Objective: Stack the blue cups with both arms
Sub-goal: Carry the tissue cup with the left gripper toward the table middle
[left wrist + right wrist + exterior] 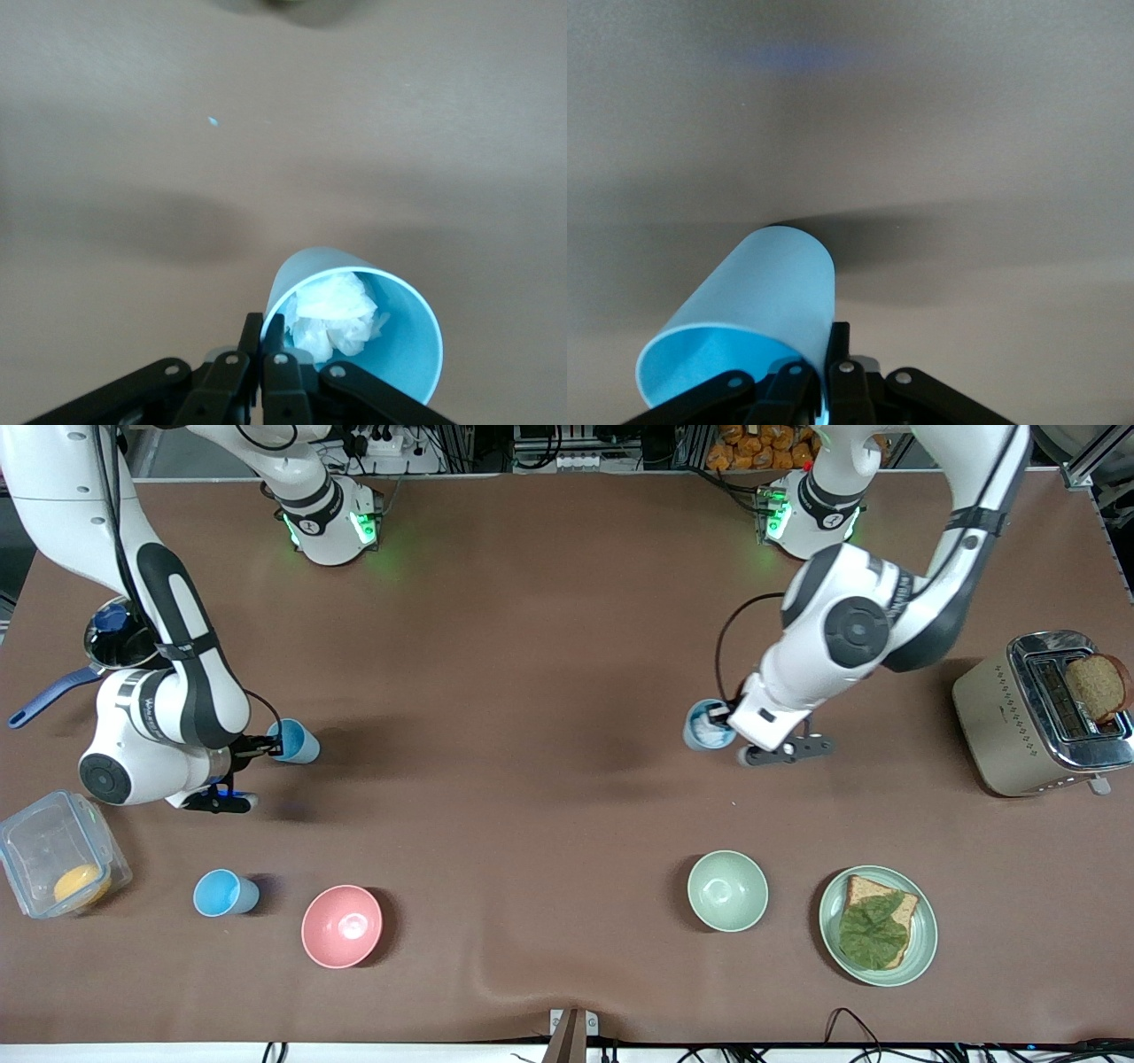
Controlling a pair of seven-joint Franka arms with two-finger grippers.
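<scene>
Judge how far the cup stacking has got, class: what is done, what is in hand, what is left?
Done: each arm has gripped a cup by its rim. The right gripper holds a sky blue cup; the left gripper holds a paler cup with crumpled white paper inside. In hand: both cups sit far apart. Left: bringing them together and nesting them. A third cup stands untouched beside the pink bowl.

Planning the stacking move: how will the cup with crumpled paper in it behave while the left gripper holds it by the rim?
Probably light: the cup is thin, smooth plastic. Pinched at one rim edge by the left gripper, it may slip. The crumpled paper could block nesting.
</scene>
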